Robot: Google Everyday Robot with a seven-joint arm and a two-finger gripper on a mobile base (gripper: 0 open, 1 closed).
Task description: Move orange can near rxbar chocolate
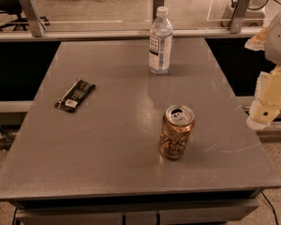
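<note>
Orange can upright near the grey table's right front, mouth perhaps open, contents unseen, rxbar chocolate lying flat well apart at left, capped water bottle standing at the back, gripper off the right edge, holding nothing, its grasp unreadable

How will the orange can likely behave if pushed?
Standing upright, the orange can would probably tip under a high push, then roll on its round side. Its smooth metal may slip. The gripper hangs right of the table.
</note>
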